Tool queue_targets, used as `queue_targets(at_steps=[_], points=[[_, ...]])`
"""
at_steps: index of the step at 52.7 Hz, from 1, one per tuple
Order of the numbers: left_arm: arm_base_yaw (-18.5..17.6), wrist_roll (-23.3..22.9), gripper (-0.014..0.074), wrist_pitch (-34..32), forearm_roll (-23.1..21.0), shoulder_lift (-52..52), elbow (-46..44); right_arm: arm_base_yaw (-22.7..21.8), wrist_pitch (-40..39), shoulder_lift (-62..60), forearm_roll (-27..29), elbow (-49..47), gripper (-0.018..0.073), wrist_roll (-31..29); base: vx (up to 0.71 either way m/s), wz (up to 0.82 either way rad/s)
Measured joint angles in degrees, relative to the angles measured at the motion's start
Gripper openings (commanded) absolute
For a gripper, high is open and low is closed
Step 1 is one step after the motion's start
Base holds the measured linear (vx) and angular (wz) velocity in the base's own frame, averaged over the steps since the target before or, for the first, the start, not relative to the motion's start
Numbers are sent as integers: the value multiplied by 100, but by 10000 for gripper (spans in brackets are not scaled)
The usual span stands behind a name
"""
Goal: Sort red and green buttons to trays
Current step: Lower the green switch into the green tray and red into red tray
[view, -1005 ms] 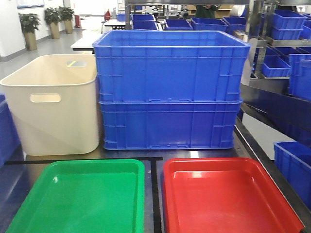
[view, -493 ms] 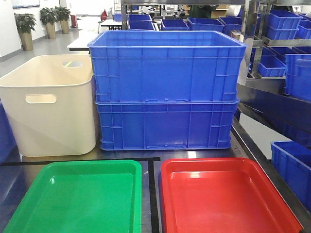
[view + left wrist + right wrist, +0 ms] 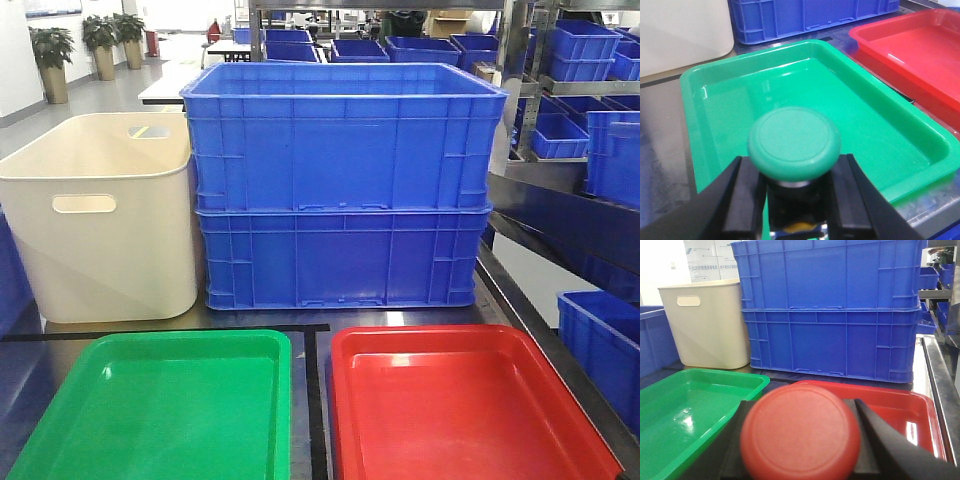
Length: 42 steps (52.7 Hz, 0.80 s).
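Note:
In the left wrist view my left gripper (image 3: 796, 187) is shut on the green button (image 3: 794, 142), held by its dark base above the near edge of the green tray (image 3: 875, 97). In the right wrist view my right gripper (image 3: 800, 440) is shut on the red button (image 3: 800, 432), its round cap facing the camera, in front of the red tray (image 3: 900, 410). In the front view the green tray (image 3: 180, 350) lies at the left and the red tray (image 3: 470, 345) at the right, both empty. Neither gripper shows in the front view.
Two stacked deep blue crates (image 3: 340, 180) stand behind the trays, with a beige tub (image 3: 100, 220) to their left. A black tape line (image 3: 312, 400) runs between the trays. More blue crates (image 3: 600, 350) sit on shelving at the right.
The front view shifted slightly between one second and half a second ago, and has held still since. Both trays stay empty.

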Motion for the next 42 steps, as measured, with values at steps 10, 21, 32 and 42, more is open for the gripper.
queue_targets(at_steps=[10,21,32,42], points=[[0,-128,0,-242,-152,33,0,0,37,47,-173,0,-10,0,0,0],[0,-193,0,-1605,-202,859,0,0,167,906,-277,-100,-10,-77,0,0],[0,-210,1,-2772,-204,2312,0,0,-104,2612,-290,-929,-8,-454,0,0],[0,-337,4,-3045,-209,3490,-331,0,-328,4252,-290,-1842,-8,-671,0,0]])
